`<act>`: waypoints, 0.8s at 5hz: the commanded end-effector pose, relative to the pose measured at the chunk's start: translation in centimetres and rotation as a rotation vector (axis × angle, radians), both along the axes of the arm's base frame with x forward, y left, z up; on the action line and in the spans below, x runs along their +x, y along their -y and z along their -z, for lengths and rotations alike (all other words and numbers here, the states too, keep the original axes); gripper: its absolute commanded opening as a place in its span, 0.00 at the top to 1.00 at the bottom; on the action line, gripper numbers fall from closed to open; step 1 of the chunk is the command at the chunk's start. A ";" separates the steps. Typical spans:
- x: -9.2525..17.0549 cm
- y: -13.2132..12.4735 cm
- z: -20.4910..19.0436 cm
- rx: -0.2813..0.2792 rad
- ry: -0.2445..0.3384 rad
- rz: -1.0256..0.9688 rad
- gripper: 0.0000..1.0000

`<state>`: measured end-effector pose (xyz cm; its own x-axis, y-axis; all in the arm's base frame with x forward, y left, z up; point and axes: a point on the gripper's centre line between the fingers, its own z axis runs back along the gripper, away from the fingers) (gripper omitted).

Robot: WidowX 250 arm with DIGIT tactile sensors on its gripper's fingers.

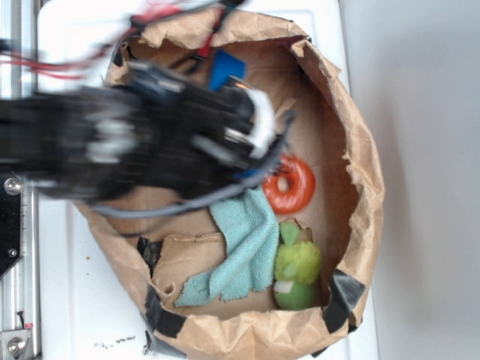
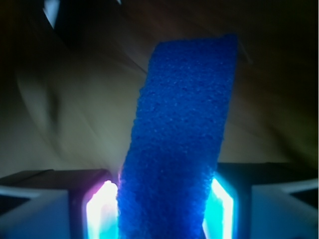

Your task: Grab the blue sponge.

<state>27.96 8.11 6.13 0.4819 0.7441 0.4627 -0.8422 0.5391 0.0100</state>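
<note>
**Ana:** Gripper (image 2: 167, 209) first: in the wrist view its two fingers (image 2: 102, 211) stand on either side of the blue sponge (image 2: 182, 139) and press against it, so it is clenched on the sponge. The pads glow pale blue and pink where they meet the foam.

**Ben:** And the sponge itself?

**Ana:** It rises from between the fingers as a tall strip, leaning a little to the right, its rough royal-blue face towards the camera. Behind it is only dim brown paper.

**Ben:** Now the exterior view, from the left.

**Ana:** At the far left a metal rail (image 1: 16, 247) runs down the white table (image 1: 67, 292). The black arm (image 1: 112, 142) reaches in from that side, badly blurred, over the torn rim of a brown paper bag (image 1: 364, 172) that lies open like a bowl. Red wires (image 1: 45, 67) trail along the arm's top.

**Ben:** Can you see the sponge there?

**Ana:** A small blue piece (image 1: 225, 69) shows at the arm's upper edge, near the back wall of the bag. The blur hides how the fingers sit on it in this view.

**Ben:** Further right?

**Ana:** A light teal cloth (image 1: 244, 251) lies crumpled on the bag floor below the arm's tip. Just above and right of it lies a red ring (image 1: 290, 184), flat. Below the ring, touching the cloth's right edge, sits a green plush toy (image 1: 297, 270). Black tape (image 1: 343, 296) patches the bag's lower rim.
</note>
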 end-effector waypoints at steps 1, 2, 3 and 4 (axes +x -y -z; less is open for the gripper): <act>-1.9 0.6 -7.9 -0.026 0.011 0.346 1.00; -1.1 0.6 -9.2 -0.030 -0.022 0.452 1.00; 0.2 1.0 -11.7 -0.049 -0.195 0.548 1.00; 0.0 1.4 -14.1 -0.090 -0.317 0.644 1.00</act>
